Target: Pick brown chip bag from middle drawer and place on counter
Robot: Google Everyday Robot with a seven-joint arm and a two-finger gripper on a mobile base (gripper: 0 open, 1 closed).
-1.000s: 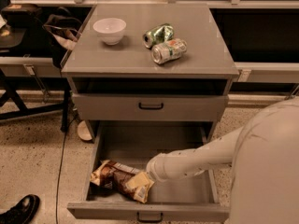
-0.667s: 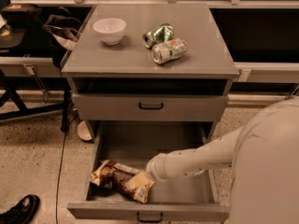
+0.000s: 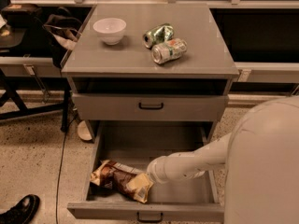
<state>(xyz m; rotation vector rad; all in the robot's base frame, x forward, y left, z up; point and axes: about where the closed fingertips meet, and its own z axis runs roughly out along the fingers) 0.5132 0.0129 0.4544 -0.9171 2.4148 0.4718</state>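
Note:
The brown chip bag [image 3: 120,179] lies on its side on the floor of the open middle drawer [image 3: 154,146], near the front left corner. It is crinkled dark brown with cream-yellow ends. My arm reaches in from the right, and my gripper [image 3: 148,175] is down in the drawer at the bag's right end, mostly hidden behind my white wrist. The counter [image 3: 196,36] is the flat grey top of the cabinet above.
On the counter stand a white bowl [image 3: 110,29], a crushed green can [image 3: 158,34] and a silver can [image 3: 169,50]. A closed drawer front [image 3: 150,107] sits above the open drawer. A black shoe [image 3: 21,209] is on the floor at the left.

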